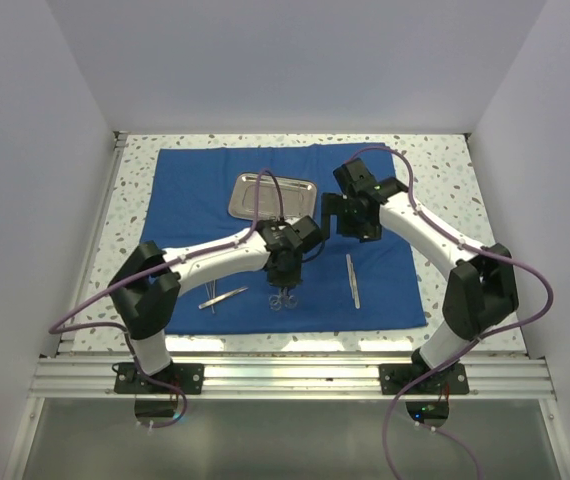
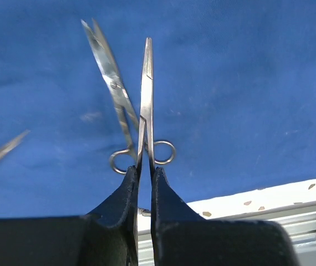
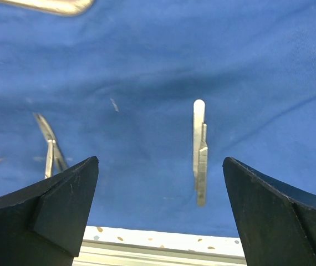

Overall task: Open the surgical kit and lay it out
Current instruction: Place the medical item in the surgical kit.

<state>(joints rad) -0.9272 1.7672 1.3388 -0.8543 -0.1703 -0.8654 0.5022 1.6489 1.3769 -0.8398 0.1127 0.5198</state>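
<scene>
The royal-blue cloth [image 1: 195, 190] lies spread flat on the table. The steel tray [image 1: 273, 195] sits on its far middle. My left gripper [image 1: 285, 272] is shut on a thin straight silver instrument [image 2: 147, 83] and holds it just above the cloth [image 2: 246, 83]. Ring-handled scissors [image 2: 109, 72] lie right beside it on the cloth. My right gripper [image 1: 350, 222] hovers open and empty over the cloth [image 3: 147, 66], right of the tray. A flat silver handle [image 1: 352, 280] lies between its open fingers in the right wrist view [image 3: 200, 155]. Tweezers [image 1: 222, 297] lie at the front left.
The cloth's near edge meets the speckled table top [image 1: 445, 165] and a metal rail [image 1: 295, 375]. White walls close in the back and both sides. The tray's rim [image 3: 52, 5] shows at the top of the right wrist view.
</scene>
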